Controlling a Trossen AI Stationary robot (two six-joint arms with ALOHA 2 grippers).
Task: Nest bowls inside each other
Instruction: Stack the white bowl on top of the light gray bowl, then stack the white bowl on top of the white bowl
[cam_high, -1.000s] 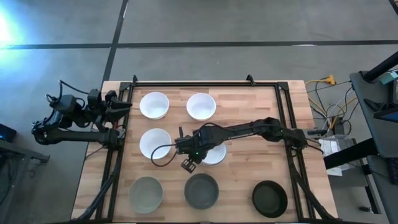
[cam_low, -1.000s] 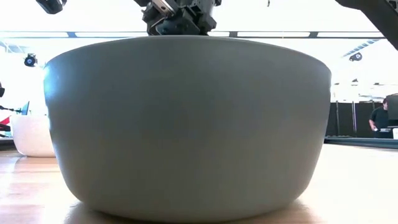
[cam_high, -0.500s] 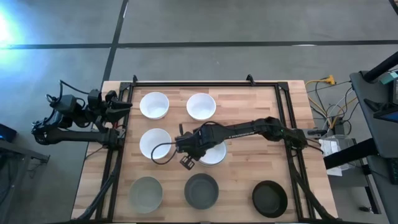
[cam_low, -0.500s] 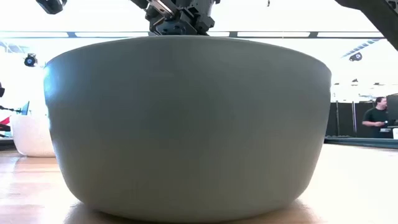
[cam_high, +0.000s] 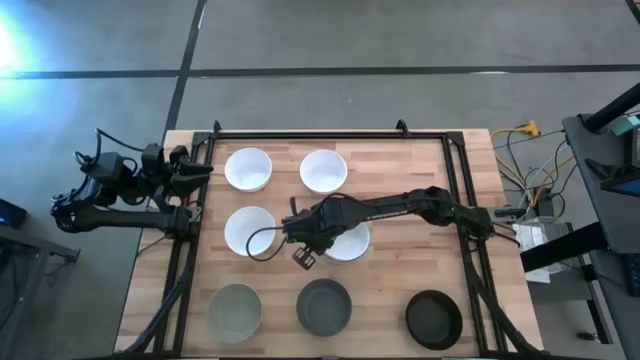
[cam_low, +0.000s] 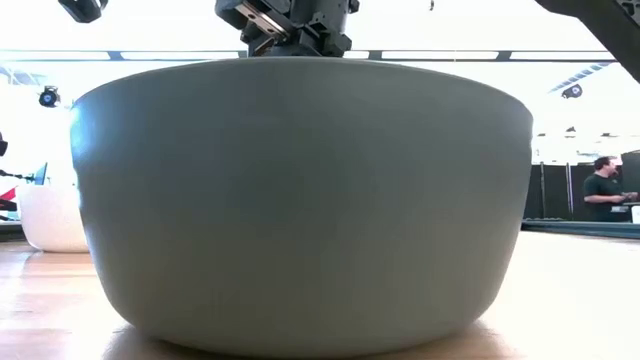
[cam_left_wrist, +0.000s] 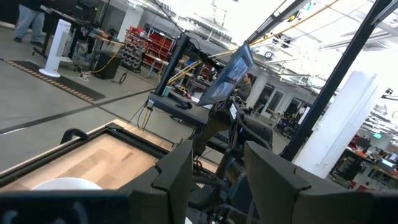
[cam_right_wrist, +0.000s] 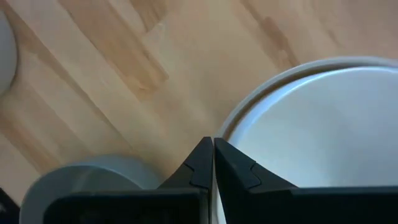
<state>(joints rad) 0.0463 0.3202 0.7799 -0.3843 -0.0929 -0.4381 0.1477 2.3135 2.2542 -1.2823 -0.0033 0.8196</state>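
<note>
Reaching across the middle of the wooden surface (cam_high: 400, 270), right hand (cam_high: 312, 243) sits at the left rim of the centre white bowl (cam_high: 350, 243). Right wrist view: its fingers (cam_right_wrist: 202, 163) are pinched together w/ a thin pale edge between them, right at that bowl's rim (cam_right_wrist: 311, 124) — holding the bowl by its rim, as far as it shows.

Other bowls, high view:
- 2 white in the far row (cam_high: 248, 168) & (cam_high: 323, 170)
- 1 white mid-left (cam_high: 248, 230), just beside the right hand
- near row: beige-grey (cam_high: 234, 311), matte grey (cam_high: 324, 306), black (cam_high: 434, 319), all apart from each other

Low view is mostly filled by the grey bowl (cam_low: 300, 200); right hand shows above its rim.

Left hand (cam_high: 190, 170) waits at the surface's left edge, off the bowls; left wrist view shows its fingers (cam_left_wrist: 180, 168) spread apart, nothing between them.

A person (cam_low: 603, 185) stands in the room behind.
</note>
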